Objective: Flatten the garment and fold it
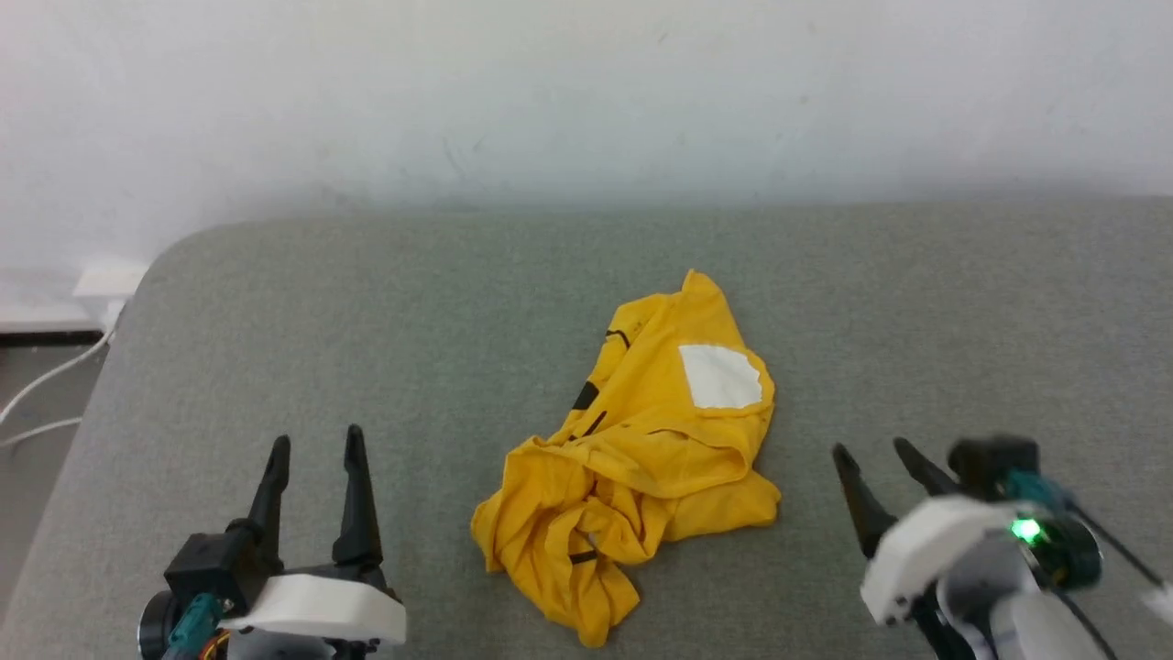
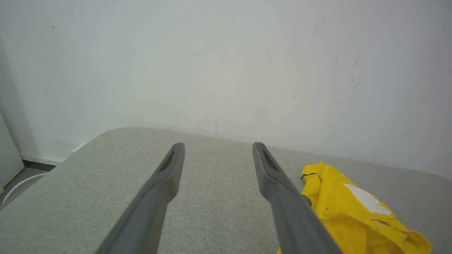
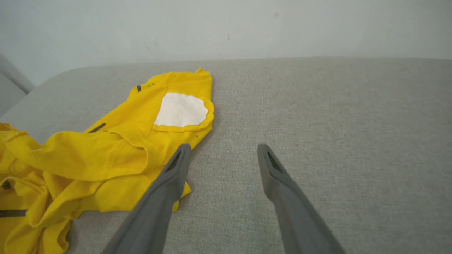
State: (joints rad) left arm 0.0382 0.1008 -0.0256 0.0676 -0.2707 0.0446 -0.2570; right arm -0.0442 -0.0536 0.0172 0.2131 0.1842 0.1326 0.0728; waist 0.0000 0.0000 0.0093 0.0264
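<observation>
Shirt (image 1: 641, 440) crumpled on cushion (image 1: 367, 321), right of left gripper (image 1: 317, 435), left of right gripper (image 1: 871, 446); both spread wide, holding nothing.

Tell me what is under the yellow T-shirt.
The crumpled yellow T-shirt lies on the grey fabric surface, which shows all round it. Its own folds cover much of it: a white patch and a few black marks show. Whether anything else lies beneath cannot be seen.

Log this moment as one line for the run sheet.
stage: not started | garment: crumpled heap on grey cushion, unfolded | left pincer: open, empty, left of garment | right pincer: open, empty, right of garment
</observation>
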